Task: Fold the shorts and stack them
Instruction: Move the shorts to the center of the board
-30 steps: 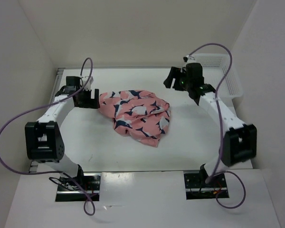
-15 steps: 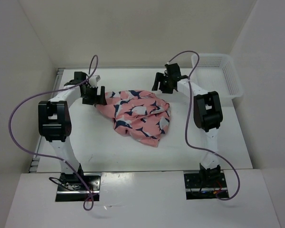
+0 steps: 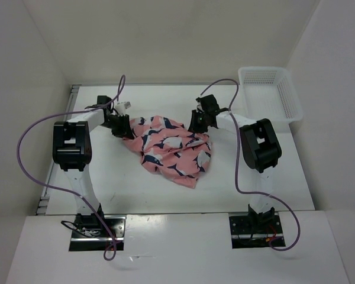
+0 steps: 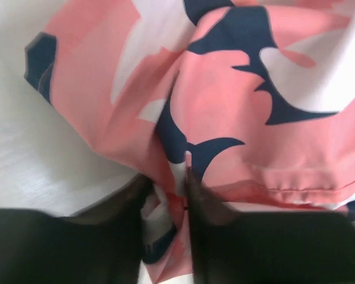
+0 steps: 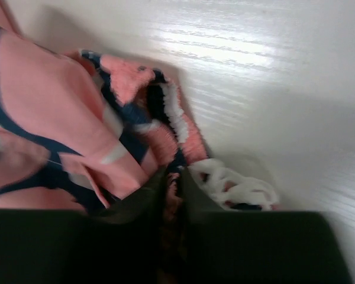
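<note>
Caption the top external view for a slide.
Left end effector and right end effector pinch opposite edges of crumpled shorts.

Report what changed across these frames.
The left claw moved right and the right claw moved left and nearer. They reached opposite edges of the shorts and closed on the fabric. The crumpled shorts and the white mesh basket stayed roughly in place.

Coral-pink shorts (image 3: 171, 151) w/ navy & white whale print, unfolded, crumpled heap at ctr of table (image 3: 112, 177).
</note>
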You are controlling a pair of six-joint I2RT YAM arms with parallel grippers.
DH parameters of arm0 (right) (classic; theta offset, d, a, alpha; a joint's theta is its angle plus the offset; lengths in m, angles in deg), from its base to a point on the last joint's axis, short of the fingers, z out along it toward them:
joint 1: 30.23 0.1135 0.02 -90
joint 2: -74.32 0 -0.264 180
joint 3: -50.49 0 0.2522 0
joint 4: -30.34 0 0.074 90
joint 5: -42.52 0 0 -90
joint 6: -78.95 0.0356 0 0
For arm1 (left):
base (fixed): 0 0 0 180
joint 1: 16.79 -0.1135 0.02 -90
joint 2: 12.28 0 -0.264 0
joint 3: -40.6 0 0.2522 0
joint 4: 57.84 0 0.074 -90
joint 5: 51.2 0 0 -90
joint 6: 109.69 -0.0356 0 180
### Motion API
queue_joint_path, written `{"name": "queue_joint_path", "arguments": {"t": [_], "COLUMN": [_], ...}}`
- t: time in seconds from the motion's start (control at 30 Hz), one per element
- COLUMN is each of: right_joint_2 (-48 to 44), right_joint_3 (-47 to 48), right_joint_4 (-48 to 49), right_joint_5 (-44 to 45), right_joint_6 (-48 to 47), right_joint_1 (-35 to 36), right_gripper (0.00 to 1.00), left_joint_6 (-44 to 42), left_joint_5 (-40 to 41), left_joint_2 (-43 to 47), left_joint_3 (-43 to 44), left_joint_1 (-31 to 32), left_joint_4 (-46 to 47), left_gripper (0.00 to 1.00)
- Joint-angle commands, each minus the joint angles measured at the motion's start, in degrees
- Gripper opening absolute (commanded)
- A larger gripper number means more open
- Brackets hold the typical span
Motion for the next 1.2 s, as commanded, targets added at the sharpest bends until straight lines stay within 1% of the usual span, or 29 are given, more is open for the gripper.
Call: {"name": "queue_joint_path", "arguments": {"t": [0.0,0.03,0.07,0.1,0.13,0.23,0.27,0.3,0.33,0.37,0.4,0.43,0.5,0.53,0.6,0.63,0.67,0.73,0.77,0.8,0.87,0.9,0.93,0.97,1.0,1.03,1.07,1.1,1.17], "right_joint_2": [-1.02,-1.02,-1.02,-1.02,-1.62,-2.94,-2.95,-2.95,-2.95,-1.21,-0.49,-0.49,-0.49,-1.1,-3.47,-4.61,-7.23,-10.58,-14.51,-16.64,-22.07,-23.59,-24.73,-25.79,-27.45,-28.08,-28.61,-29.83,-31.16], "right_joint_3": [0.45,0.46,1.94,2.91,4.14,11.86,17.54,20.9,24.51,32.89,36.98,43.11,46.59,48.95,49.77,48.9,47.32,37.41,32.94,22.71,12.73,3.54,-0.73,-8.6,-12.07,-14.89,-17.18,-20.77,-23.17], "right_joint_4": [3.4,3.4,3.4,3.92,3.93,3.93,3.4,3.4,2.62,0.87,0.07,0.06,0.85,0.85,-0.11,-0.64,-1.17,-0.21,2.32,3.91,7.6,8.4,8.93,8.94,9.72,9.73,9.73,9.73,9.73], "right_joint_5": [-6.19,-7.96,-9.55,-11.56,-11.58,-10.1,-9.31,-8.6,-7.99,-7.98,-7.46,-7.45,-7.45,-6.84,-5.53,-4.91,-3.6,-3.06,-3.06,-3.06,-1.74,-0.78,0.53,2.55,2.57,3.26,3.27,3.27,3.8], "right_joint_6": [1.21,1.21,1.21,1.21,1.21,1.21,0.51,0.51,-0.36,-0.89,-0.9,-0.2,1.29,1.3,-1.75,-2.91,-3.62,-4.42,-4.42,-4.42,-4.42,-3.63,-2.58,-1.7,-0.04,1.11,1.99,2.78,4.2], "right_joint_1": [-1.1,-1.11,-2.06,-3.2,-3.21,-4.62,-4.62,-4.62,-5.23,-5.24,-5.24,-6.02,-6.99,-7.69,-7.7,-7.7,-7.7,-7.7,-7.7,-7.7,-7.09,-6.56,-6.55,-6.55,-6.55,-6.55,-6.55,-6.55,-6.55], "right_gripper": [0.11,0.02,0.0,0.0,0.0,0.0,0.0,0.0,0.0,0.0,0.0,0.0,0.0,0.0,0.0,0.0,0.0,0.0,0.0,0.0,0.01,0.09,0.24,0.5,0.61,0.66,0.66,0.68,0.68], "left_joint_6": [-0.32,-0.32,-0.32,-0.32,-0.32,-0.32,-0.32,-0.32,-0.32,-0.32,-0.32,-0.32,-0.32,-0.32,-0.32,-0.32,-0.32,-0.32,-0.32,-0.32,-0.32,-0.32,-0.32,-0.32,-0.32,-0.32,-0.32,-0.32,-0.32], "left_joint_5": [-3.08,-3.68,-3.69,-4.47,-4.48,-3.96,-3.95,-3.35,-2.3,-2.28,-1.5,-0.97,-0.97,-0.97,-0.27,0.26,0.26,0.26,0.26,0.26,2.1,2.81,3.42,3.95,4.83,5.36,5.36,5.97,5.98], "left_joint_2": [-0.17,-0.17,-0.17,0.35,1.23,2.99,2.99,2.99,2.99,2.39,2.38,2.38,2.38,1.86,1.85,3.42,4.22,8.24,9.92,11.68,16.43,17.66,20.11,21.18,22.93,23.47,23.47,23.99,24.0], "left_joint_3": [-0.88,-0.09,0.96,1.93,3.24,12.89,16.05,23.22,27.12,30.99,34.59,40.63,45.68,50.14,52.73,52.74,49.86,43.28,39.07,29.8,20.79,16.31,7.04,2.33,-2.06,-5.85,-11.46,-13.25,-15.37], "left_joint_1": [-0.64,-0.64,-0.64,-0.64,-1.16,-2.21,-2.74,-2.75,-2.75,-3.27,-3.27,-3.27,-4.76,-4.77,-5.47,-5.47,-5.47,-5.47,-5.47,-4.78,-4.07,-3.28,-3.27,-2.75,-2.75,-2.75,-2.75,-2.75,-2.75], "left_joint_4": [-1.22,-2.01,-2.01,-2.54,-2.54,-2.54,-2.54,-3.06,-3.59,-5.08,-5.09,-5.09,-5.71,-6.49,-7.9,-8.43,-9.13,-9.13,-9.13,-8.52,-8.52,-8.52,-9.3,-9.83,-10.36,-10.36,-11.06,-12.2,-12.21], "left_gripper": [0.24,0.14,0.0,0.0,0.0,0.0,0.0,0.0,0.0,0.0,0.0,0.0,0.0,0.0,0.0,0.01,0.02,0.07,0.09,0.13,0.2,0.23,0.32,0.37,0.44,0.48,0.51,0.54,0.56]}}
